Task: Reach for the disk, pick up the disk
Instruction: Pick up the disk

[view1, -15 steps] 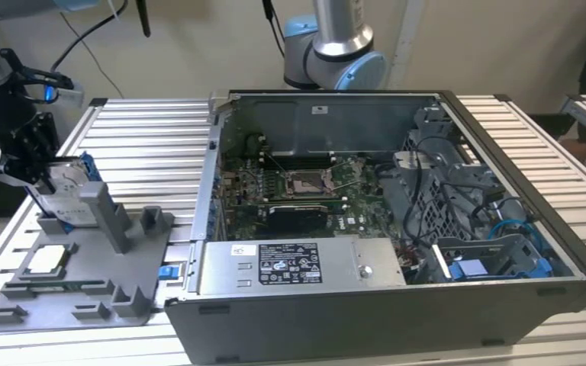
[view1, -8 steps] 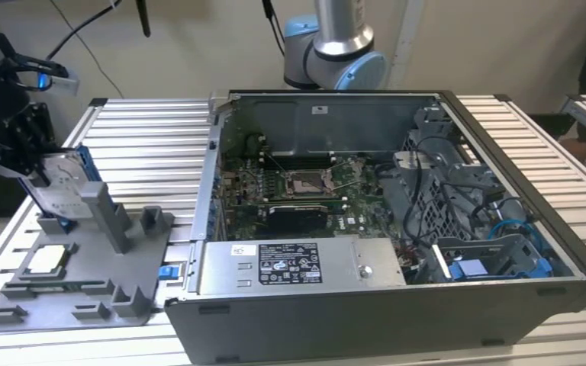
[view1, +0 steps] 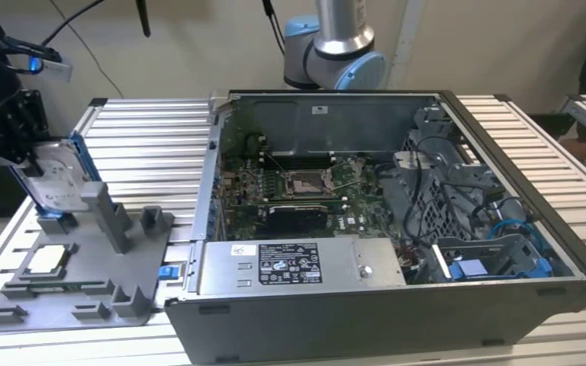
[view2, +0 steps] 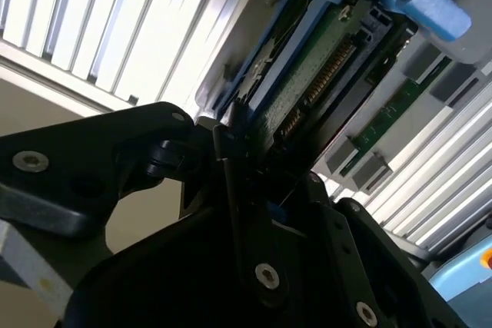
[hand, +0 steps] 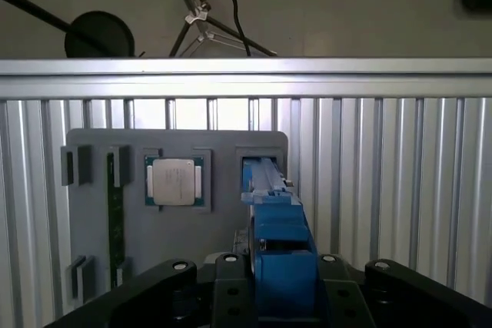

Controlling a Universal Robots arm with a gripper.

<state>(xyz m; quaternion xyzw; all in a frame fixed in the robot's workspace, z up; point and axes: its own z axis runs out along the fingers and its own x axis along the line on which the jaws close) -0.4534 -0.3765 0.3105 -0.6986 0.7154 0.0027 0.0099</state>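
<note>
Across the slatted worktop [view1: 537, 137], on the exterior view's left of the open computer case [view1: 375, 229]: grey holder tray [view1: 79, 297]. Standing on edge in one of its slots, the disk [view1: 57, 183], long axis upright, lower end at the slot, blue rail [hand: 280, 243] running straight up between the jaws. Jaws closed from above on its two flat faces, judging by both wrist views. Just beside it, flat in the tray: small square chip [view1: 51, 261].

Exterior view: from high up, well away from the gripper [view1: 27, 162], looking down. Both wrist views: from just behind it, close, sharing the disk [hand: 277, 220].
</note>
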